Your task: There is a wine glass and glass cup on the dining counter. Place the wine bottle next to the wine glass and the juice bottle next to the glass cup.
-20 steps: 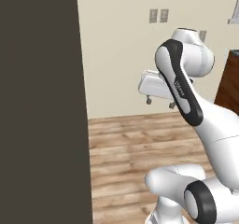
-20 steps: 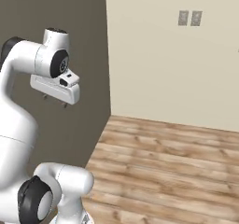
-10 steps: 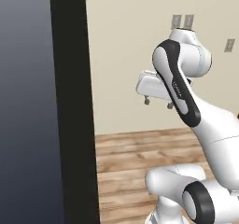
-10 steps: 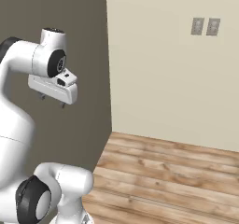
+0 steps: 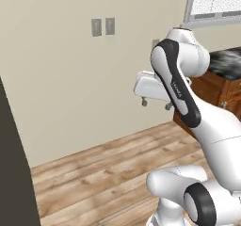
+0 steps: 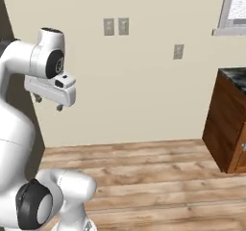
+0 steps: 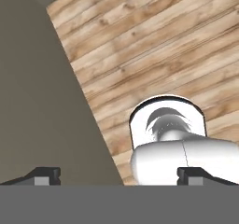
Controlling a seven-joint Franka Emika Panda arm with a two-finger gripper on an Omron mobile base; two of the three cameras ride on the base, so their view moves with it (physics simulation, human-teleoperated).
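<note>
Two wall plates (image 5: 103,26) sit side by side high on the beige wall (image 5: 70,79), and the right base view adds a third single plate (image 6: 178,51) further right, so three in total. Writing-wise, only small lettering runs down the dark part of the arm (image 5: 176,91) in the left base view, too blurry to read. The gripper (image 5: 155,102) hangs in mid-air in front of the wall, well above the wood plank floor (image 5: 103,173); in the hand view the two finger tips (image 7: 46,175) stand far apart at the bottom corners, so the jaws are wide with nothing between them. As for the task stuff, a corner of the dining counter (image 6: 226,124) shows at the right edge of both base views: reddish-brown wood base, dark marbled worktop on it, well apart from the gripper. I can't spot any bottles or glasses on the bit in view. One window frame corner (image 5: 214,6) sits up top right. One dark panel (image 5: 14,173) runs down the left edge of the left base view.
</note>
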